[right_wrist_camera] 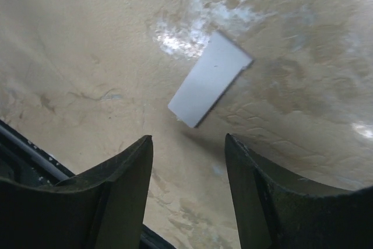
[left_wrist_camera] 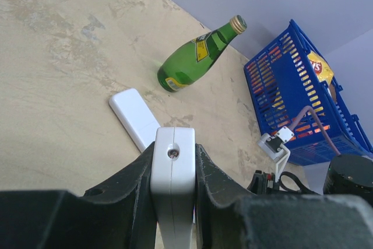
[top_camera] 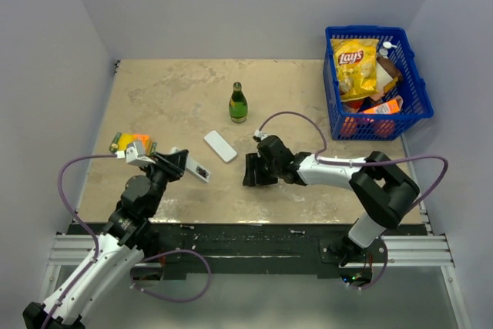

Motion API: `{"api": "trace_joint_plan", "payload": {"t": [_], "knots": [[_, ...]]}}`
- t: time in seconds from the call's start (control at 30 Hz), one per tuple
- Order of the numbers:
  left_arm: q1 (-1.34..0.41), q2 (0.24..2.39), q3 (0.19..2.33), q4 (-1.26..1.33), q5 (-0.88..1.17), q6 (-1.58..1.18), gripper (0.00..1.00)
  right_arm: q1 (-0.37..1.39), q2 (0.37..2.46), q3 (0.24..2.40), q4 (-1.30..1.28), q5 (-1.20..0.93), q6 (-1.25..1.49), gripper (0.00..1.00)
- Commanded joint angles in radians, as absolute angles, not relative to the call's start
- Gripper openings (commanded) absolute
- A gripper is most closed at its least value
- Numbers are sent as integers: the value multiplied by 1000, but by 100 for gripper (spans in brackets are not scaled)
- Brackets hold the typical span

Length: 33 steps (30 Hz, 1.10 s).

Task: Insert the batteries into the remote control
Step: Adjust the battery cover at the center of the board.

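Currently the left gripper [top_camera: 183, 165] is clamped on the white bar-shaped plastic remote control [left_wrist_camera: 173, 167] at near left; the right gripper [right_wrist_camera: 187, 141] hangs parted above a small flat white plate [right_wrist_camera: 210, 79], possibly its cover.

The left arm [top_camera: 85, 275], at the lower left of the frame, has a white tubular link between bulky black joint housings; the right arm [top_camera: 330, 170], right of centre, is built alike. A thin mauve-grey cable [top_camera: 65, 182] loops off the left one, and a second mauve-grey cable [top_camera: 308, 119] arcs over the right. The left end effector [top_camera: 182, 162] and the right end effector [top_camera: 250, 171] are matte black; thick curved black fingers [right_wrist_camera: 116, 196] fill the bottom of the right wrist view. Both bases sit on a black mounting plate [top_camera: 254, 240] flanked by silver aluminium rails [top_camera: 416, 250].
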<state>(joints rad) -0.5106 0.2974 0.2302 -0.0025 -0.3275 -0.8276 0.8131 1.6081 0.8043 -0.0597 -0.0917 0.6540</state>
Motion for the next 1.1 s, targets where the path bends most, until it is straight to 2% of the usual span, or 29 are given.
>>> {"api": "trace_joint_plan", "payload": {"t": [0.0, 0.23, 0.43, 0.6, 0.83, 1.07], "knots": [[-505, 278, 232, 43, -344, -839, 0, 851, 1683, 857, -22, -129, 661, 58], [-505, 253, 241, 17, -359, -831, 0, 880, 1766, 903, 64, -129, 663, 58], [-505, 258, 241, 11, -368, -828, 0, 907, 1828, 1041, 75, -152, 606, 59], [-505, 232, 218, 9, -380, -819, 0, 905, 1798, 1156, -105, -164, 347, 63], [-503, 187, 72, 194, -388, -824, 0, 835, 1755, 1262, -340, -182, -42, 80], [-505, 167, 17, 252, -468, -785, 0, 792, 1831, 1351, -475, -209, -319, 80]]}}
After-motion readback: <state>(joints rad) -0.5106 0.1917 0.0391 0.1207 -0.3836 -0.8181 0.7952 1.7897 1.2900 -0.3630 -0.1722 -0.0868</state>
